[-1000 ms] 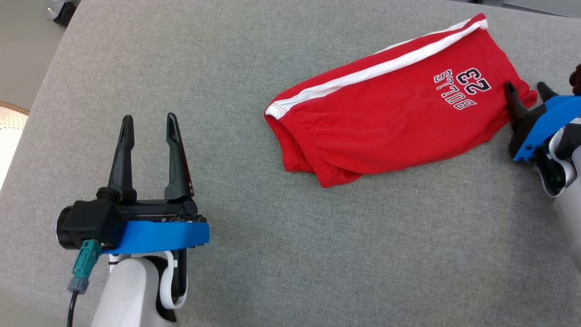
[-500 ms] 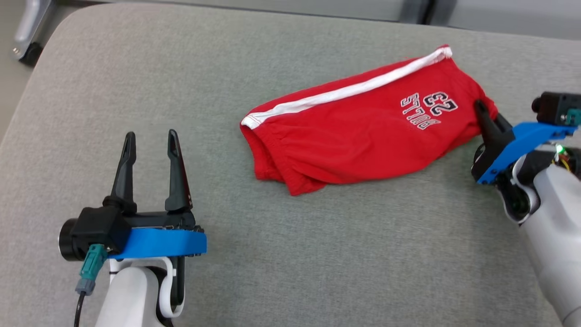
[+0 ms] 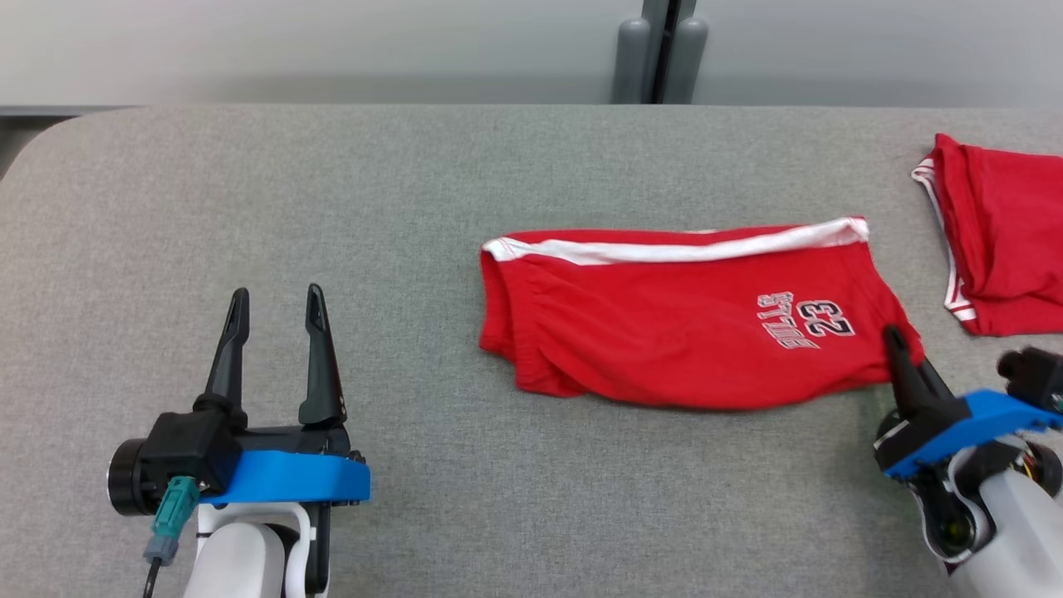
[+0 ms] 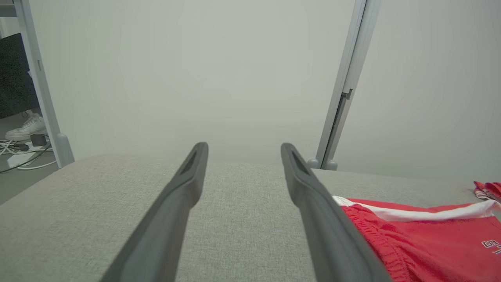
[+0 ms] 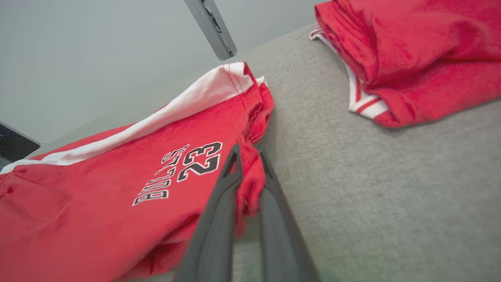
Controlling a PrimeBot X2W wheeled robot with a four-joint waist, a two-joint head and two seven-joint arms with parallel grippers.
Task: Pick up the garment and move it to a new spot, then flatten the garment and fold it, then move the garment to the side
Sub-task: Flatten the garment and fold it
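Right gripper [image 3: 895, 342], head view: clenched on the near right corner of the red shorts [image 3: 681, 332], which lie mid-cushion on the grey cushion [image 3: 498, 498]; left gripper [image 3: 276, 295] spread, empty, well apart. Left wrist view: waistband end lies just beside the fingers [image 4: 313, 196]. Right wrist view: cloth bunched in the closed grip. Step, by judgement: folding. Next calls for a short drag toward the second red garment [image 3: 1005, 241].
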